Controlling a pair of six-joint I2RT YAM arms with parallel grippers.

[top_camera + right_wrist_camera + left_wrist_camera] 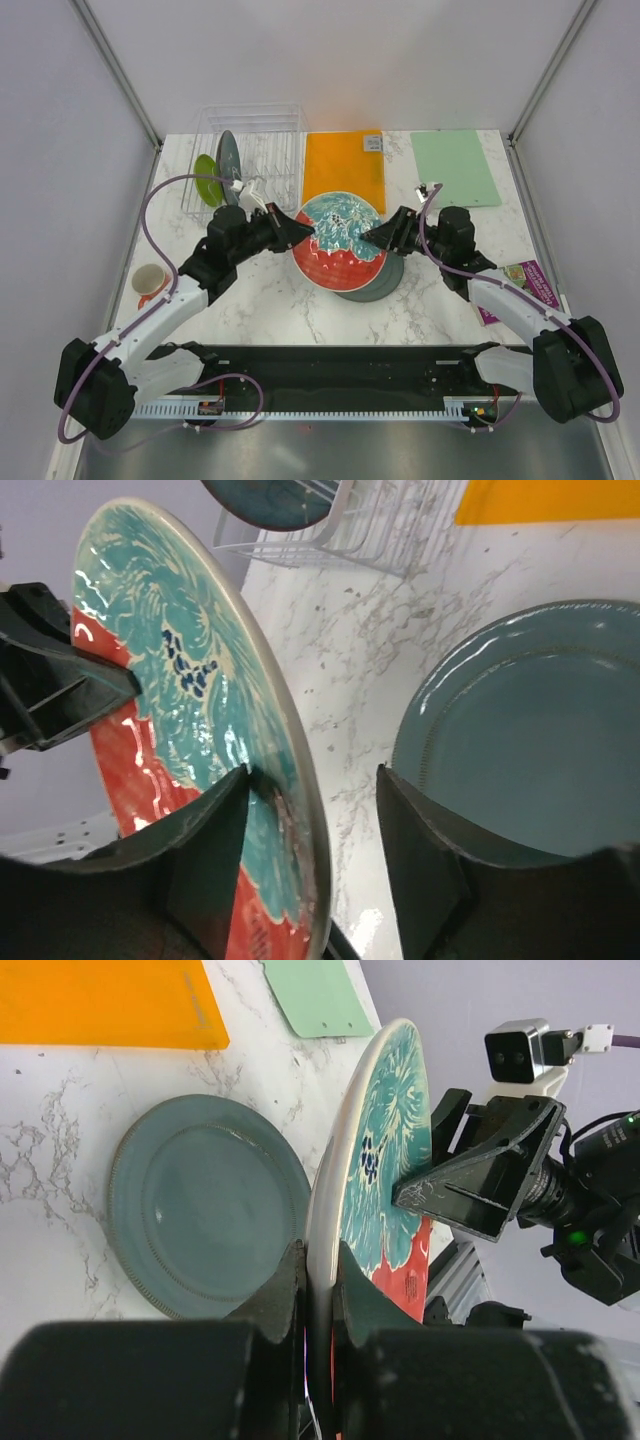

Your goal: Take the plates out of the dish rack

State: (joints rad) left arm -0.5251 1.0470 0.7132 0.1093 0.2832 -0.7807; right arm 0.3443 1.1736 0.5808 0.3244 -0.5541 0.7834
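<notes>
Red plate (336,245) hangs mid-table over the grey plate (386,284); we clamp its nine-o'clock rim with the left gripper (307,228), while the right gripper (368,237) straddles three o'clock, jaws parted.

The top camera is looking down on the whole worktop (260,300); both wrist cameras are closely facing one patterned plate (390,1140)

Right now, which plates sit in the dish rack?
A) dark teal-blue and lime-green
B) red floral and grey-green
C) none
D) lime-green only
A: the dark teal-blue plate and the lime-green plate stand on edge in the dish rack. The grey-green plate lies flat on the table, and the red floral plate is gripped by the left end effector.
</notes>
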